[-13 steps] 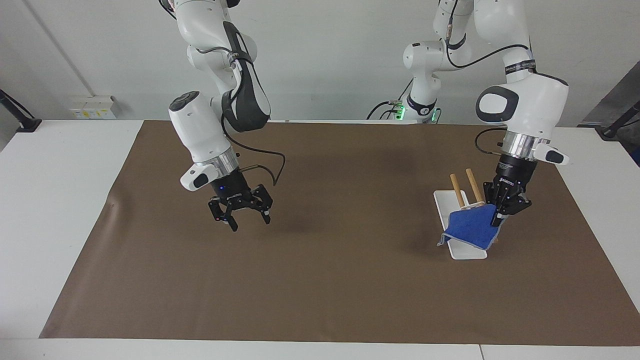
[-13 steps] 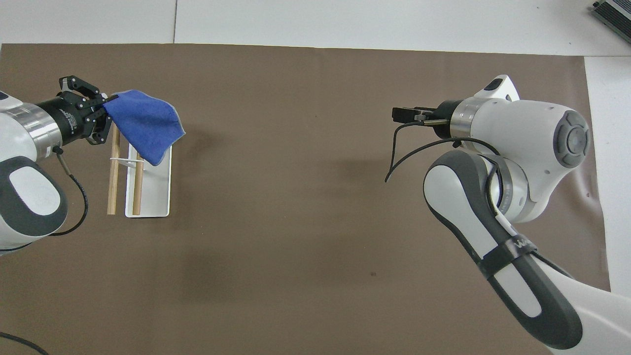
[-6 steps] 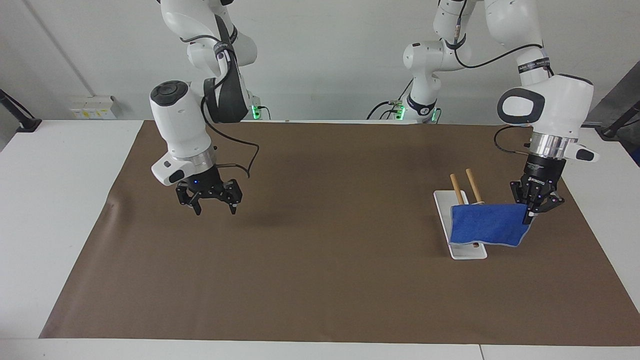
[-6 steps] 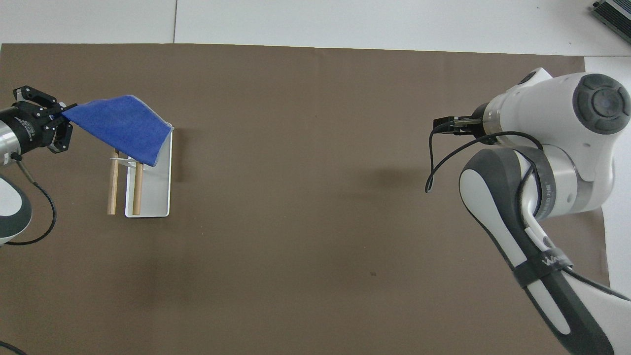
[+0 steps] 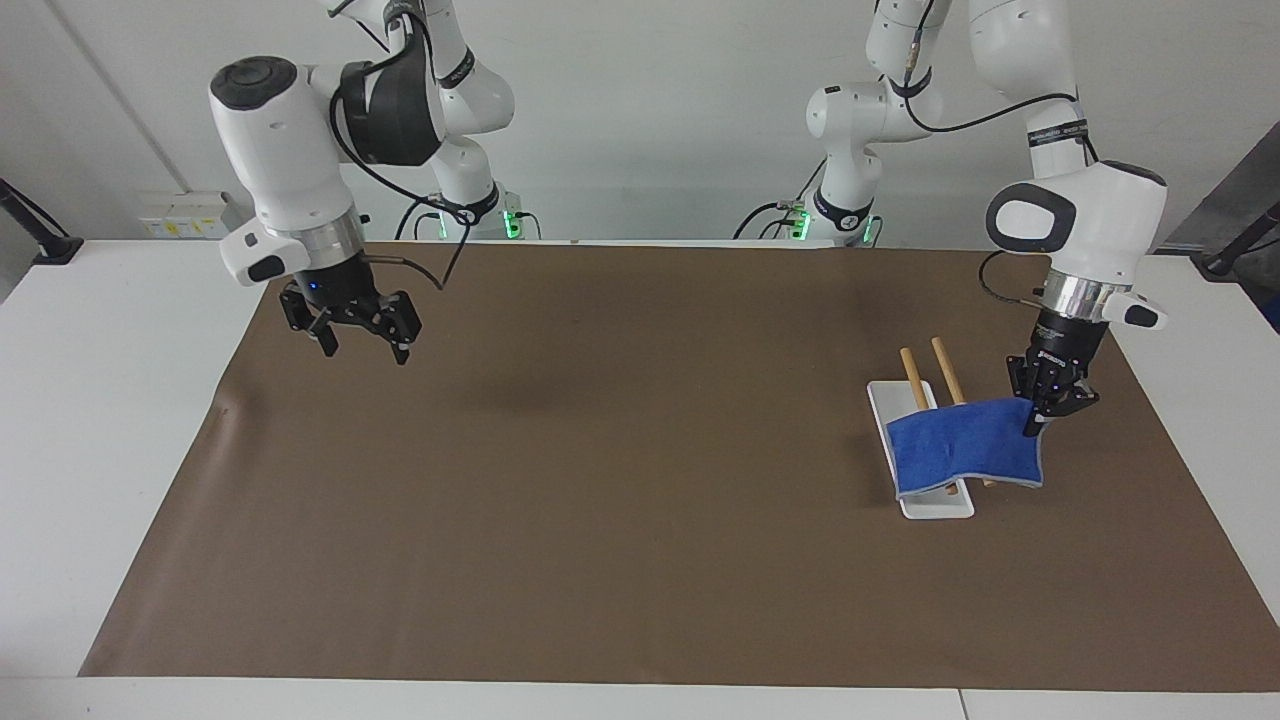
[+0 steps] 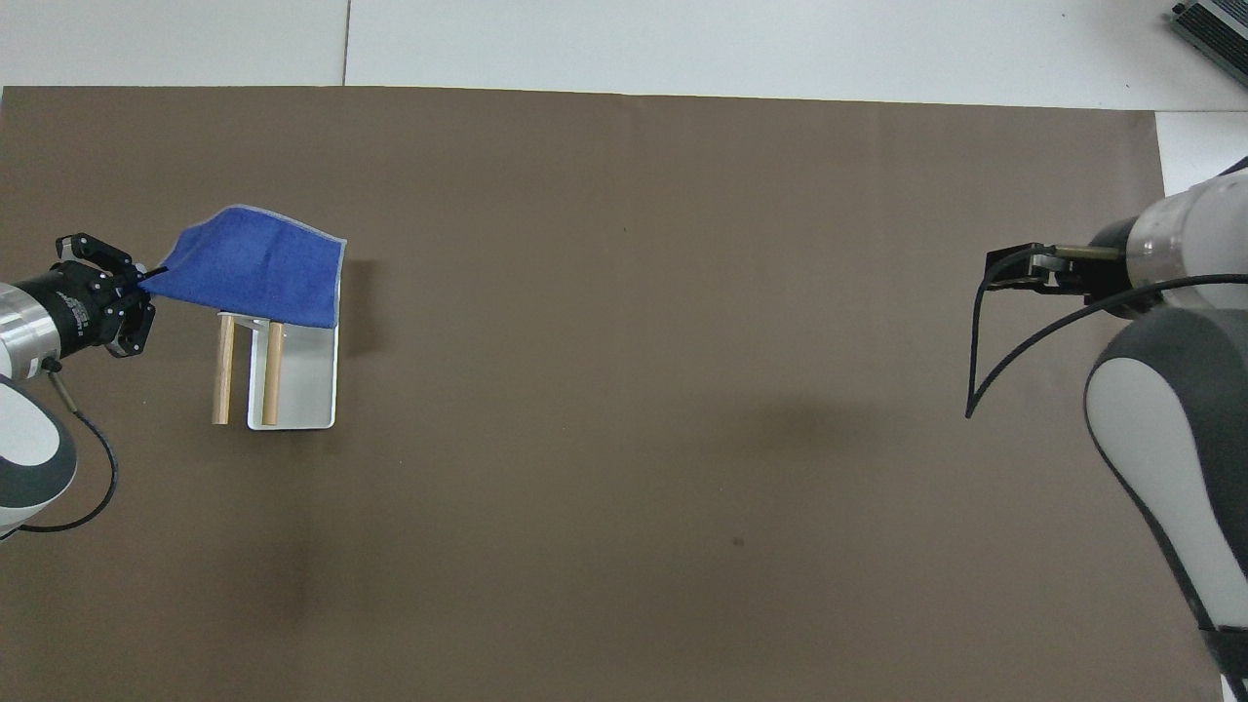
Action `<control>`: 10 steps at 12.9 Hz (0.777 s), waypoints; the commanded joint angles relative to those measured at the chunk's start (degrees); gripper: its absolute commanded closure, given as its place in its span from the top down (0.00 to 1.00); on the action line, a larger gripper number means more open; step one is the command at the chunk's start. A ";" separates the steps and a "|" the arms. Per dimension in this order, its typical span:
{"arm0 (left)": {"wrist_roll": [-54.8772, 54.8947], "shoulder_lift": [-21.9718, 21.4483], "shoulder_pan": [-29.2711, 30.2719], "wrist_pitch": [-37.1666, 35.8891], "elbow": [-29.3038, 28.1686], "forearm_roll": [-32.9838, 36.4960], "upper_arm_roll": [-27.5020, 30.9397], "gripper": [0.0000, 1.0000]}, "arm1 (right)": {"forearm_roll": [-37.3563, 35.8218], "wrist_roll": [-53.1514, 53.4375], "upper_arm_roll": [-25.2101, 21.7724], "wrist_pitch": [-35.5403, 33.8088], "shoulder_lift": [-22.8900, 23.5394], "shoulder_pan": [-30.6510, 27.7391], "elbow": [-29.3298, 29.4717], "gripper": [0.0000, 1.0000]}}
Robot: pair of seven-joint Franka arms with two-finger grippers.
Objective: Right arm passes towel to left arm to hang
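Looking across the bench, you have two white arms and one blue towel to follow. The left pincer is clamped on one corner of the towel, toward the left arm's end of the bench, and the cloth is draped over a small rack with two wooden rods rising from one white base. In the overhead view the towel covers the ends of both rods farthest from the robots, with the left pincer just beside the rack, holding the corner out to the side. The right pincer hangs with its fingers spread apart and holding nothing over the brown mat, toward the right arm's end of the bench and well apart from the towel. One mat covers most of the white bench.
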 commanded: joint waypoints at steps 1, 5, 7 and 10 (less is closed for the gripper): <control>1.44 -3.45 -0.14 -0.67 -4.04 -0.55 0.34 0.00 | -0.54 0.32 2.52 -5.76 -2.74 -4.25 1.52 1.00; 1.53 -4.95 -0.23 -0.41 -7.29 -0.55 0.34 0.00 | -0.63 -1.79 3.77 -14.84 -1.69 -6.73 8.57 1.00; 1.96 -5.65 -0.14 -0.14 -8.96 -0.55 0.34 0.11 | -1.50 -2.14 1.75 -15.10 -1.78 -4.63 8.40 1.00; 1.97 -5.39 -0.23 0.03 -8.44 -0.55 0.34 0.87 | -0.46 -2.93 1.57 -15.89 -1.70 -5.23 8.38 1.00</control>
